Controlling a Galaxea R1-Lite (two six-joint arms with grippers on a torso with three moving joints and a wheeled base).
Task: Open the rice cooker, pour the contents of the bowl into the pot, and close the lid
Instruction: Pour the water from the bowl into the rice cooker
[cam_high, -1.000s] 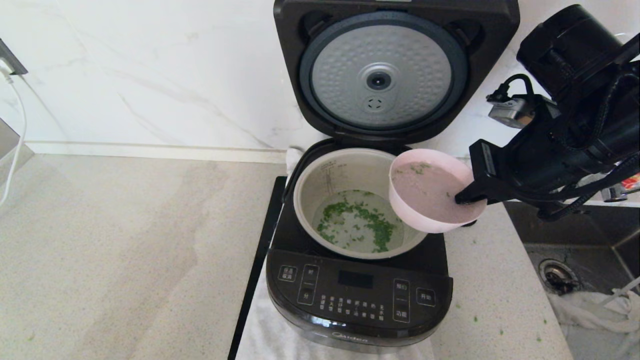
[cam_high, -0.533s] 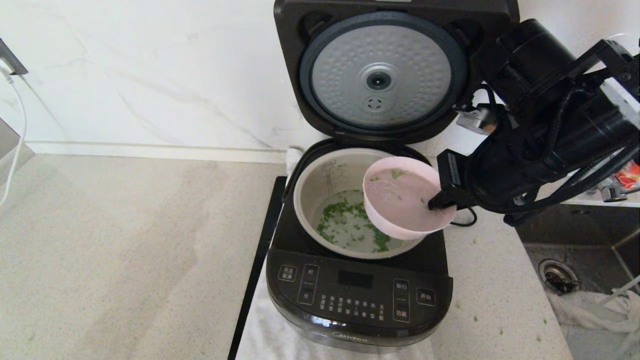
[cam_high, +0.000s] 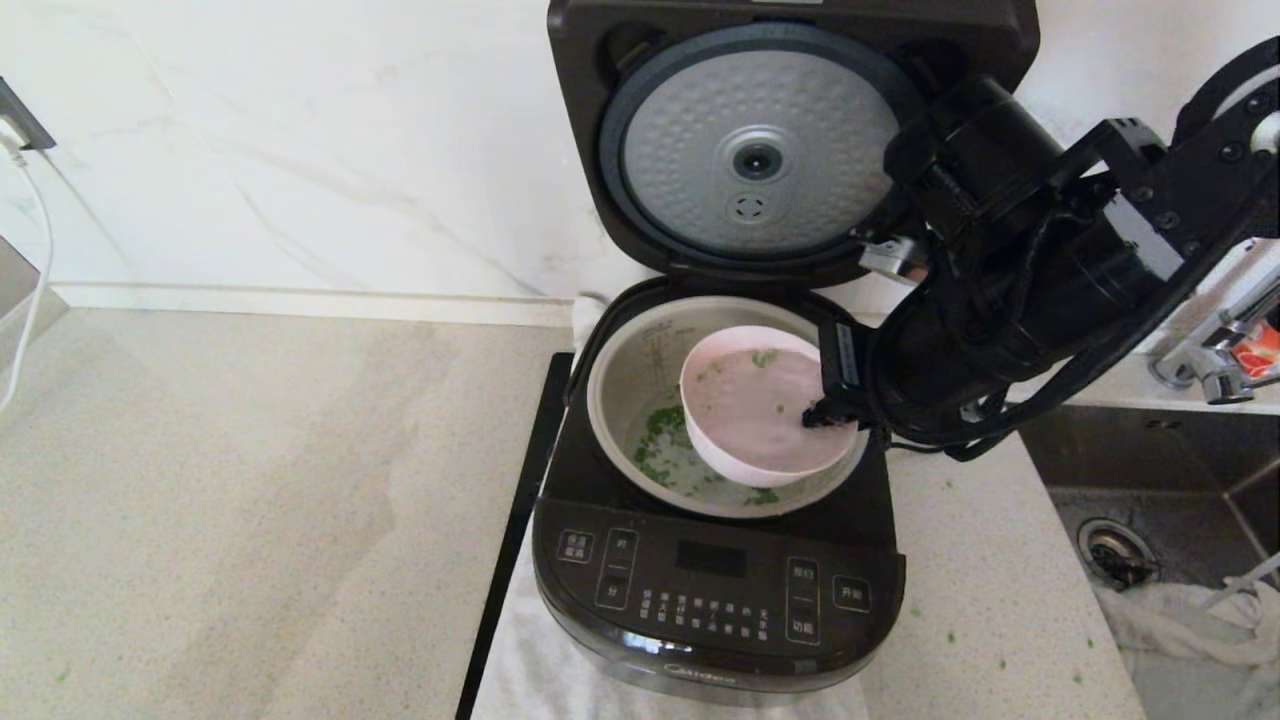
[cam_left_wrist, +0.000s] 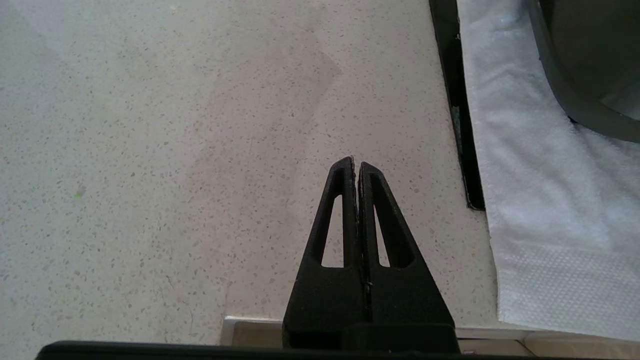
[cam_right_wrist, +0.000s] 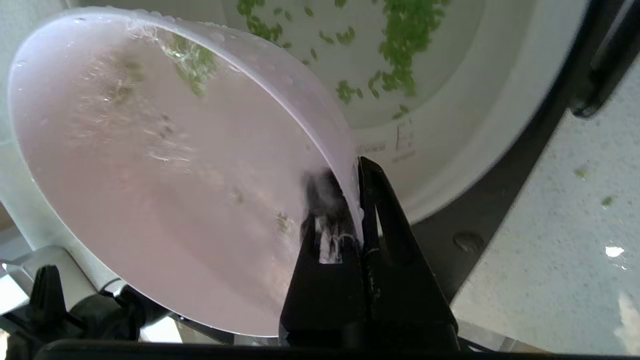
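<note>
The black rice cooker (cam_high: 715, 590) stands open, its lid (cam_high: 765, 150) upright with the dimpled silver plate facing me. Chopped green bits in a little water (cam_high: 660, 450) lie on the floor of the cream pot (cam_high: 625, 370). My right gripper (cam_high: 825, 412) is shut on the rim of the pale pink bowl (cam_high: 755, 410), which hangs tilted over the pot's right half. In the right wrist view the bowl (cam_right_wrist: 150, 165) holds water and a few green bits, with one finger inside its rim and one outside (cam_right_wrist: 352, 172). My left gripper (cam_left_wrist: 356, 165) is shut and empty above the counter.
A white cloth (cam_high: 530, 670) lies under the cooker beside a black strip (cam_high: 515, 530). A sink (cam_high: 1150, 520) with a drain and rag is at the right, a tap (cam_high: 1215, 365) behind it. A few green bits are scattered on the counter (cam_high: 1000, 640).
My right gripper has carried the bowl leftward from beside the cooker's right edge to over the pot. The bowl now covers much of the green bits in the pot.
</note>
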